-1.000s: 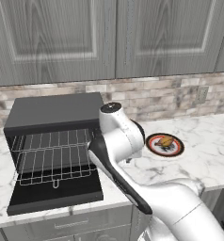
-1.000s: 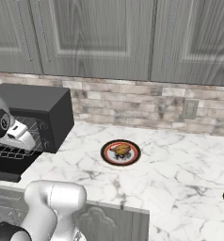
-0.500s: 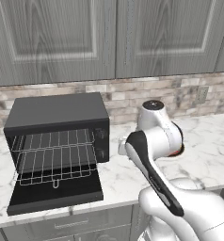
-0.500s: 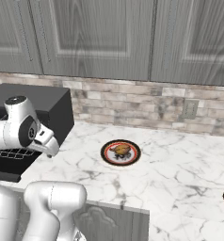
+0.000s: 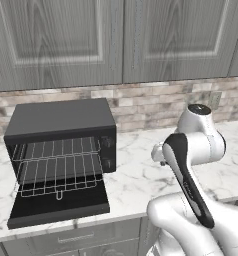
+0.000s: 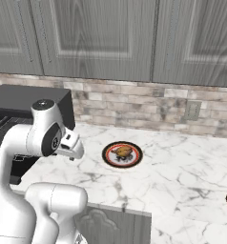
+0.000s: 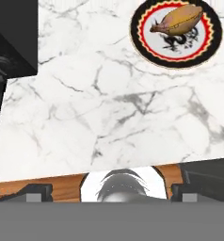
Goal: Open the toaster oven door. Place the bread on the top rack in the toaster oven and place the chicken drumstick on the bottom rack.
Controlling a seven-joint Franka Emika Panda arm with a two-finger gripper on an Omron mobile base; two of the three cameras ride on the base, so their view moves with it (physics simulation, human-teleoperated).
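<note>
Seen from the left base view: toaster oven (image 5: 61, 150) at centre left, toaster oven door (image 5: 58, 206) dropped flat, silver racks bare. Seen from the right base view: plate (image 6: 122, 154) at centre frame carrying the food, gripper (image 6: 73, 151) just left of it. In the hand view, chicken drumstick (image 7: 177, 20) on the plate at upper right, well apart from the spread fingertips (image 7: 36, 192) at the bottom edge.
</note>
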